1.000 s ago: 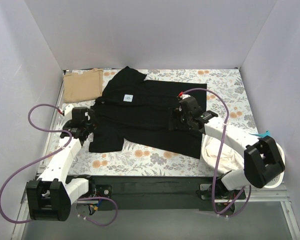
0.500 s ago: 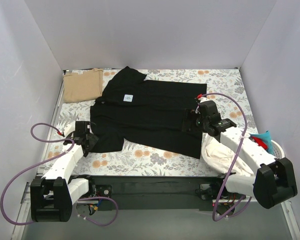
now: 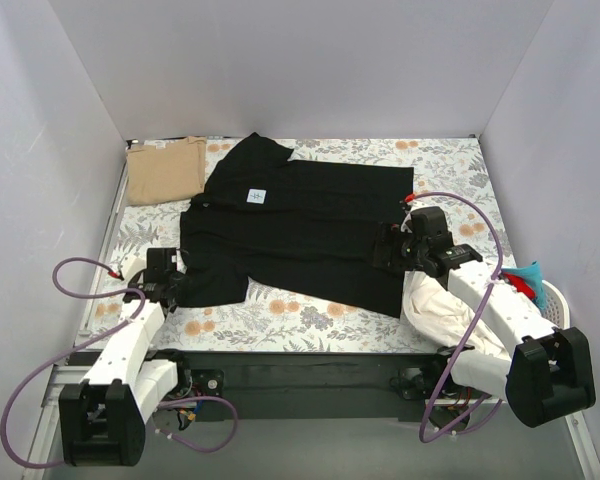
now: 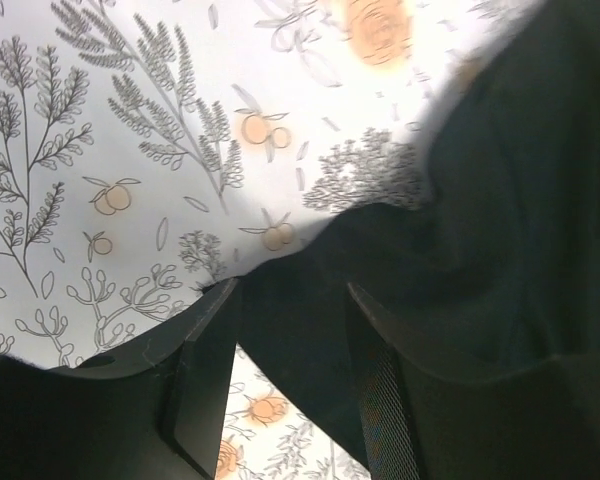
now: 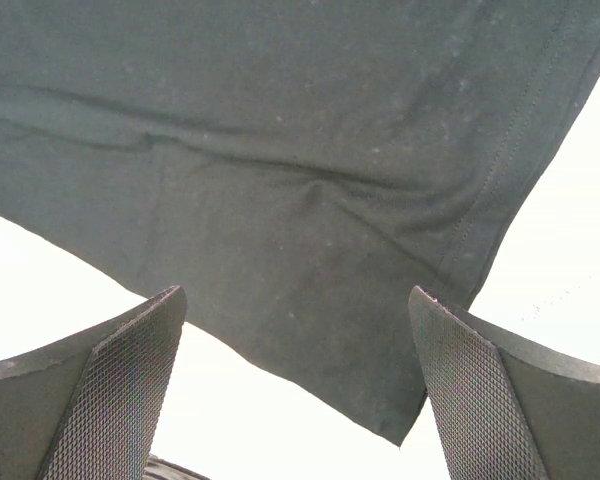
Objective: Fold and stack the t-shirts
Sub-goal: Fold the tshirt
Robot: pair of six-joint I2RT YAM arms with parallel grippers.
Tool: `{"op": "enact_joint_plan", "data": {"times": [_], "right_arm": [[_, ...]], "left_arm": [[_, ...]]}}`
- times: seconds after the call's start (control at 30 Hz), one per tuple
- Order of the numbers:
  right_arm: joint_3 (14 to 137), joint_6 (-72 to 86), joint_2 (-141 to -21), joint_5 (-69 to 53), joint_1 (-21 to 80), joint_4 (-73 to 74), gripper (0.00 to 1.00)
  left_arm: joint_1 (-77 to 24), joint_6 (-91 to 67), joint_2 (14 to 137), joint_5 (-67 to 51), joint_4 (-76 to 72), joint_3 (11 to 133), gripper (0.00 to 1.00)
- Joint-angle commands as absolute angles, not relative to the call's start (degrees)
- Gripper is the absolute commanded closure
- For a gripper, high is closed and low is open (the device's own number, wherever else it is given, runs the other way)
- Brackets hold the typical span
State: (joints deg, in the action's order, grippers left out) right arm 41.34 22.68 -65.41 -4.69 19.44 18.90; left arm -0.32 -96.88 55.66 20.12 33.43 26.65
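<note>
A black t-shirt (image 3: 300, 225) with a small white label (image 3: 258, 196) lies spread flat on the floral cloth (image 3: 450, 170). A folded tan t-shirt (image 3: 165, 168) rests at the back left corner. My left gripper (image 3: 175, 285) is low at the near corner of the black shirt's left sleeve. In the left wrist view the sleeve fabric (image 4: 500, 200) runs between the half-narrowed jaws of the left gripper (image 4: 292, 290), with floral cloth still showing beside one finger. My right gripper (image 3: 383, 248) hovers wide open over the shirt's right hem corner (image 5: 280, 150), and nothing sits between the fingers of the right gripper (image 5: 297, 295).
A cream cloth heap (image 3: 435, 310) lies under the right arm at the near right. Beside it stands a white basket (image 3: 552, 300) holding something teal and red. Grey walls close in the left, back and right sides.
My left arm has drawn back toward the near left, down to the sleeve corner, and its jaws have narrowed. My right arm has shifted right to the hem edge, still open.
</note>
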Motion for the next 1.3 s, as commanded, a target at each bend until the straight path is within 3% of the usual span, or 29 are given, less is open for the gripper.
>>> {"op": "enact_joint_plan", "data": {"times": [0.0,0.2,0.53,1.27], "right_arm": [[40.6,22.0,-64.6,-6.2,19.0,16.6,0.02],[40.5,22.3,-65.0,-7.3,18.8,16.2,0.02],[40.3,22.4,-64.6,-6.9,18.8,16.3,0.02],[39.0,21.3,-64.2,-7.4,17.4,16.2,0.02]], "left_arm": [[-0.1,-96.4,50.3,21.9,35.0,27.9,0.55],[-0.1,-98.3,48.3,22.1,38.9,29.3,0.54],[-3.1,-101.2,56.4,25.0,43.1,31.6,0.57],[-4.4,-102.7,61.7,24.3,39.7,29.1,0.58]]}}
